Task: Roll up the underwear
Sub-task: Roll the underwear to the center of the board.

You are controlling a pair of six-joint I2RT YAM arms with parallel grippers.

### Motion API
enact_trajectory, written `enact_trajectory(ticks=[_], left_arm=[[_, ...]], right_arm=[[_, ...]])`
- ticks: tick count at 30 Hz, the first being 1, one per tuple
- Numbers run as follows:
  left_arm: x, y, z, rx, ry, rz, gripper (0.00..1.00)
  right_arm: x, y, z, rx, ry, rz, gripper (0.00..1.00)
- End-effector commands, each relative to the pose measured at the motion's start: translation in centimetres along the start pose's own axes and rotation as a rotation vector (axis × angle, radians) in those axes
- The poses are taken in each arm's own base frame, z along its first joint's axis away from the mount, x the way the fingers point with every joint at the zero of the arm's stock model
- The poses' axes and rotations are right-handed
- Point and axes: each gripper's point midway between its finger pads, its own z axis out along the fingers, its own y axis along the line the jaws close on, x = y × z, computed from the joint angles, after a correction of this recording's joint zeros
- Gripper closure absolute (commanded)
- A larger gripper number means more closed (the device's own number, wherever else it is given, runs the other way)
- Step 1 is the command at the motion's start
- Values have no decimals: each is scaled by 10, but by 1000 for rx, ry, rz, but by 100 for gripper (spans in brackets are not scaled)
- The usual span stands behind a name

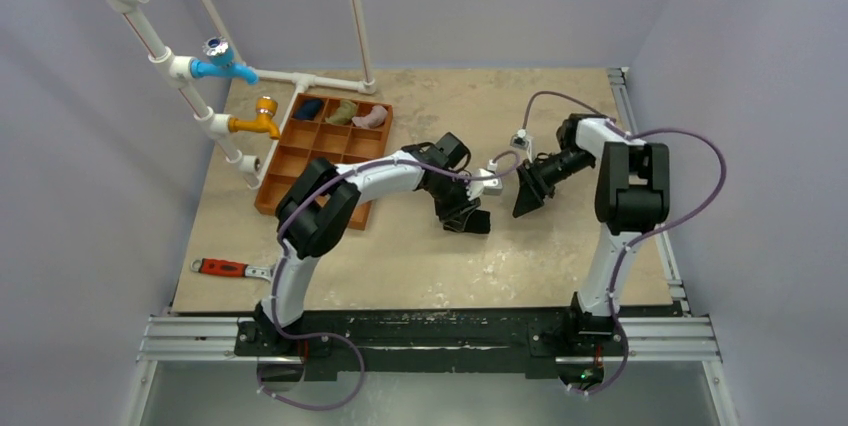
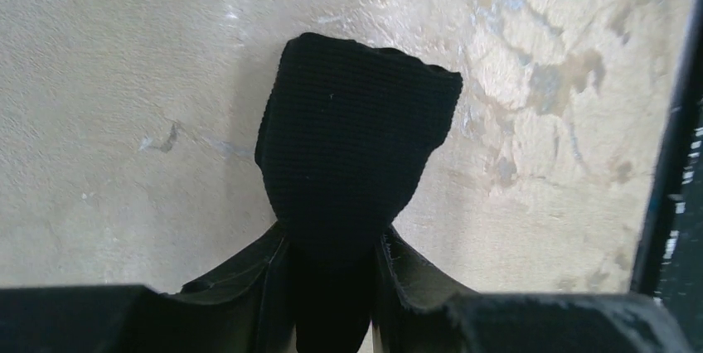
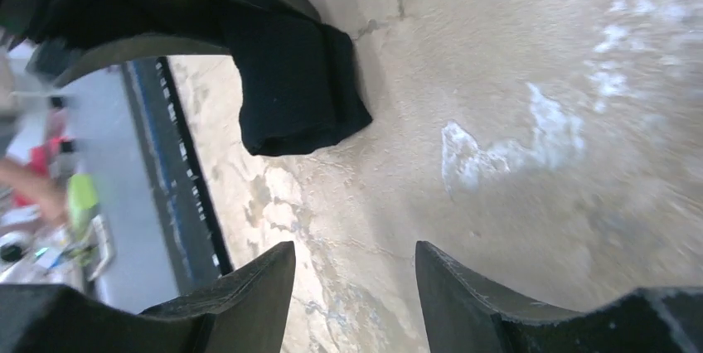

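My left claw [image 2: 332, 241] is clamping the soft, light underwear [image 2: 352, 129] at its near end, probably the firmest hold; my right claw [image 3: 355, 252] is gaping empty nearby.

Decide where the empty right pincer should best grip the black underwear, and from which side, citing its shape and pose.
Grip the free, squared-off end of the underwear, opposite the end pinched in the left pincer. Probably come in from the robot's right, where the open right pincer faces it: the cloth is a narrow folded bundle, so the jaws can straddle its width.
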Motion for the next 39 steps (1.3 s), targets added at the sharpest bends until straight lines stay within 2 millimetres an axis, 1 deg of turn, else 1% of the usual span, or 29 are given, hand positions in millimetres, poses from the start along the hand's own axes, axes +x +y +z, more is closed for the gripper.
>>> enact_trajectory(ticks=[1, 4, 6, 8, 10, 12, 18, 21, 25, 33, 39], left_arm=[[38, -9, 7, 208, 100, -255, 100], [35, -6, 7, 290, 95, -340, 100], [38, -6, 6, 353, 129, -408, 100], [42, -4, 13, 410, 150, -472, 100], [41, -2, 15, 453, 157, -519, 100], [37, -4, 15, 489, 154, -539, 100], [35, -6, 13, 512, 146, -591, 100], [33, -9, 12, 533, 141, -615, 100], [34, -9, 12, 535, 137, -619, 100], [34, -10, 13, 538, 136, -623, 100], [34, -11, 13, 546, 135, -626, 100]], right_arm=[[-20, 8, -23, 163, -103, -141, 45], [-23, 11, -28, 239, -149, -166, 44], [-25, 13, -34, 316, -175, -207, 44], [-25, 13, -36, 385, -181, -246, 44], [-27, 19, -27, 427, -157, -308, 44], [-34, 24, -20, 486, -149, -360, 44], [-58, 47, -3, 640, -111, -551, 41], [-64, 53, 7, 666, -76, -610, 40], [-62, 58, 27, 668, -11, -666, 39], [-57, 61, 62, 668, 97, -760, 39], [-49, 56, 77, 680, 175, -802, 38]])
